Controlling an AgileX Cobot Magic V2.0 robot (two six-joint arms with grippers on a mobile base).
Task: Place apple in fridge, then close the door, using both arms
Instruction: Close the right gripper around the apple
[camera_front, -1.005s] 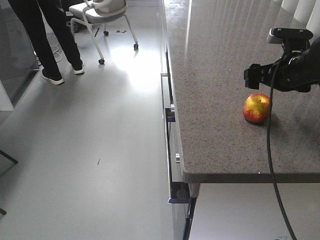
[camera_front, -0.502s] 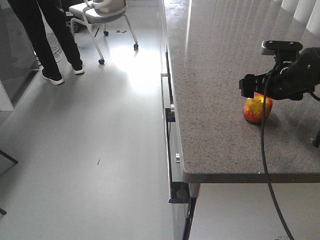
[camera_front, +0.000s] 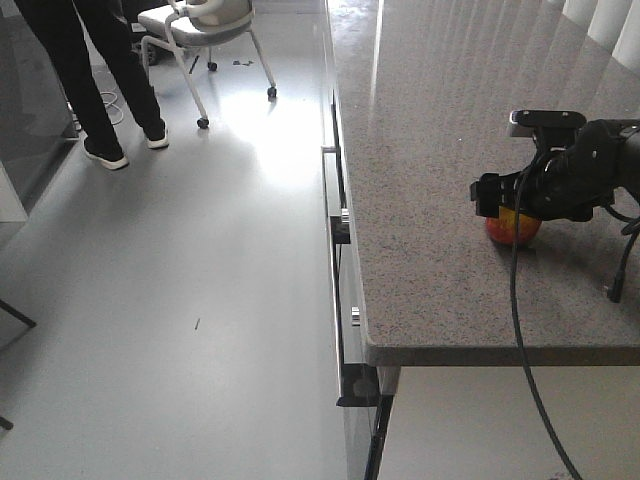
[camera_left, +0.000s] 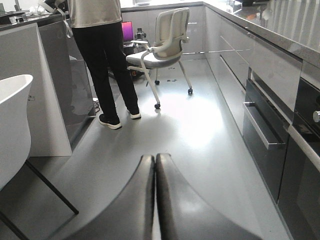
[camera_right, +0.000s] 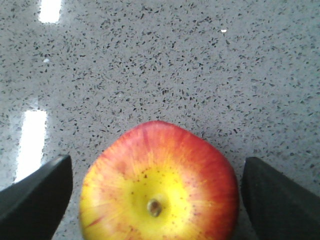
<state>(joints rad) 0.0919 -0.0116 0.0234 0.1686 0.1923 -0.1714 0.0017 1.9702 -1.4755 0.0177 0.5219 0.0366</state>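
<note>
Currently right gripper is straddling apple, fingers wide, empty; left gripper closed, empty.
Likely firm, slick, bruisable; grip flanks, 3 and 9 o'clock.

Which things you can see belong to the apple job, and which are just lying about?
Job in hand: small red-and-yellow round apple; right claw, open and straddling it; left claw, shut.

Lying about: speckled grey stone counter under the apple; white wheeled office chair; person in black trousers.
</note>
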